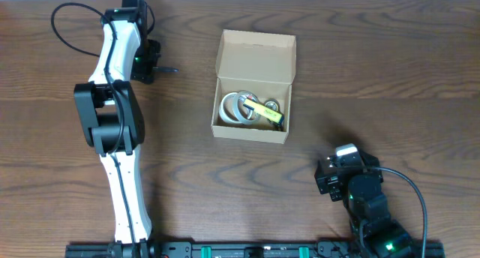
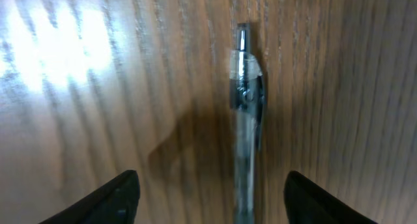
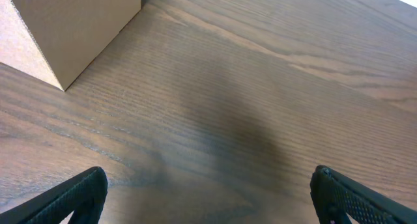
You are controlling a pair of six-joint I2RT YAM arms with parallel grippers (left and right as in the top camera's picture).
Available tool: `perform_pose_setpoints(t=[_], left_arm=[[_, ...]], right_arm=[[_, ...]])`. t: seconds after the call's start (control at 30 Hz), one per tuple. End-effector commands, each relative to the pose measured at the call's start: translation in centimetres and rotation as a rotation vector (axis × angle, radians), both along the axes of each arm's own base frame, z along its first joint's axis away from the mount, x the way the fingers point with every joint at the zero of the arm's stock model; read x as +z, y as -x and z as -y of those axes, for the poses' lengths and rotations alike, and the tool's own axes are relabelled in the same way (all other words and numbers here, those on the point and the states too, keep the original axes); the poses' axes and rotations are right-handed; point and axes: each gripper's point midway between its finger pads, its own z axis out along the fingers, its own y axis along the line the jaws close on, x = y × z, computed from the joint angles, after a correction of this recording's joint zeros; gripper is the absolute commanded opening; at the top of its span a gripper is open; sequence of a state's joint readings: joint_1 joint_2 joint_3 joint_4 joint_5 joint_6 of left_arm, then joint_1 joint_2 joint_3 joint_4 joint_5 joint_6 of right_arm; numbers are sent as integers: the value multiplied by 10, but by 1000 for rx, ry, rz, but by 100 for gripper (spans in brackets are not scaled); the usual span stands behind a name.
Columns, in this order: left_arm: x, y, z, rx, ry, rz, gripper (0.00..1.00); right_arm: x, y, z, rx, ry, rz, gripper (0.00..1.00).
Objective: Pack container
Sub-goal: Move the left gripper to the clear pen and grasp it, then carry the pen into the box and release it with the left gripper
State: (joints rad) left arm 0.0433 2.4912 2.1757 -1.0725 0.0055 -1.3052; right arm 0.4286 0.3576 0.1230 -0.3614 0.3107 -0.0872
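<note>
The container (image 1: 253, 85) is a light-tan cardboard box in the middle of the table, its flap lid folded back at the far side. Inside lie tape rolls (image 1: 238, 108) and a yellow item (image 1: 264, 112). A clear pen (image 2: 246, 120) with a dark clip lies on the wood left of the box, its tip (image 1: 169, 68) showing past my left gripper (image 1: 152, 64). In the left wrist view the left gripper (image 2: 212, 178) is open, low over the pen, which runs between the fingers nearer the right one without touching either. My right gripper (image 3: 208, 178) is open over bare wood, holding nothing.
The box's near right corner (image 3: 71, 22) shows at the upper left of the right wrist view. The right arm (image 1: 352, 187) sits near the table's front edge, right of the box. A black rail (image 1: 240, 250) runs along the front.
</note>
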Motion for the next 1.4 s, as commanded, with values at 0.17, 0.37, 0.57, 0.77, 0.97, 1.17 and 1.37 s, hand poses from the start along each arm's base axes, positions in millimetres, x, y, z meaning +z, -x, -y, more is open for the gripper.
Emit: perform_pose_setpoints(t=[0.17, 0.37, 0.57, 0.77, 0.97, 1.17, 1.37], left_arm=[[-23, -3, 6, 9, 48, -23, 51], [-25, 1, 9, -4, 64, -42, 32], [-25, 2, 14, -11, 84, -44, 15], [-5, 2, 17, -74, 82, -23, 8], [37, 1, 17, -123, 59, 34, 6], [99, 3, 28, -182, 0, 131, 6], [160, 12, 69, -268, -18, 243, 6]], right_arm=[[0, 0, 3, -12, 1, 5, 99], [0, 0, 3, -12, 1, 5, 99], [0, 0, 3, -12, 2, 5, 99], [0, 0, 3, -12, 1, 5, 99], [0, 0, 3, -12, 2, 5, 99], [0, 0, 3, -12, 1, 5, 99], [0, 0, 3, -12, 1, 5, 99]])
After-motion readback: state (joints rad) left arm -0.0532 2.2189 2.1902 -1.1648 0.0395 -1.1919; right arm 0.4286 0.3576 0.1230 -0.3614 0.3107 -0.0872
